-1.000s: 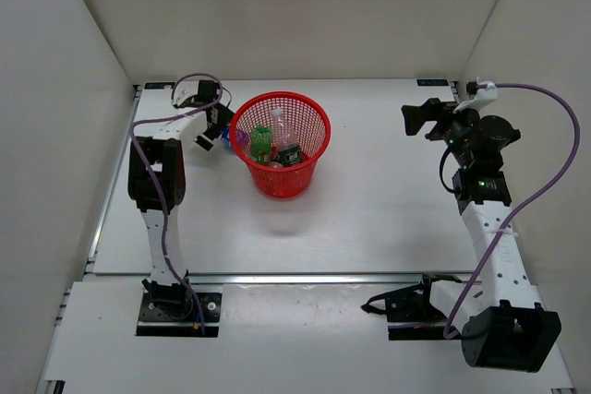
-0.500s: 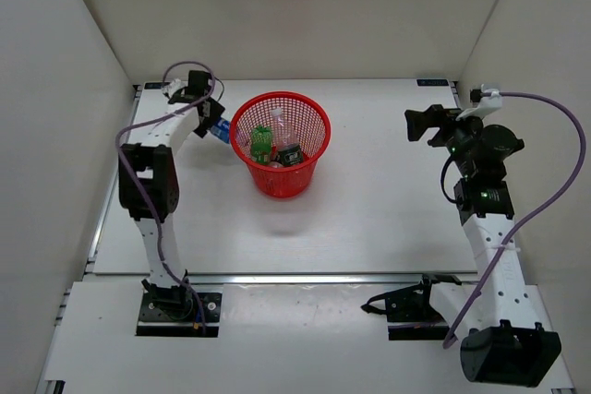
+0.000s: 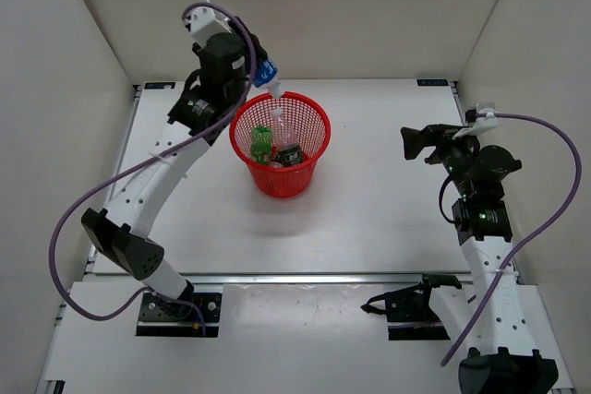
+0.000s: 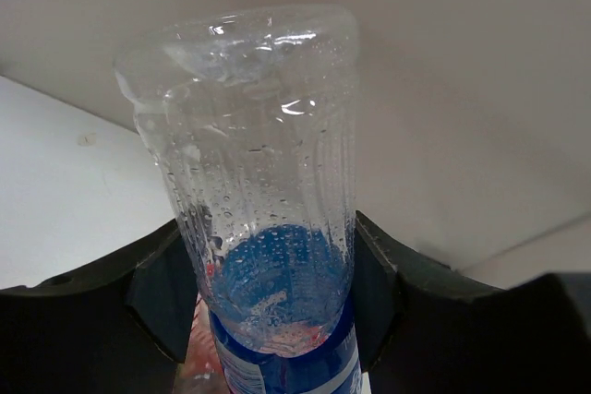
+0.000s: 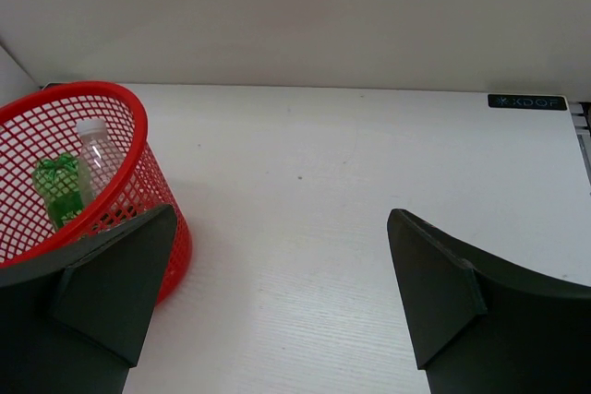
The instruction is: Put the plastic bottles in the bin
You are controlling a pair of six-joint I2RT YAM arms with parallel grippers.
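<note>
The red mesh bin (image 3: 317, 117) stands at the back middle of the table. A clear bottle with a blue label (image 3: 267, 74) hangs in the air over the bin's back-left rim, and my left gripper (image 3: 259, 65) is shut on it. In the left wrist view the bottle (image 4: 254, 154) fills the gap of that gripper (image 4: 268, 274), its base toward the camera. Inside the bin lie a green bottle (image 3: 262, 142), a clear white-capped bottle (image 3: 279, 125) and a dark-capped one (image 3: 291, 154). My right gripper (image 3: 413, 141) is open and empty, well right of the bin (image 5: 138, 131).
White walls enclose the table on the left, back and right. The left arm arches high from its base at the near left. The right arm stands along the right side, and its gripper (image 5: 282, 283) hovers over bare table (image 5: 369, 173).
My left gripper has shut on the blue-label bottle beside the bin and lifted it up and right, over the bin's rim. The right arm has barely shifted.
</note>
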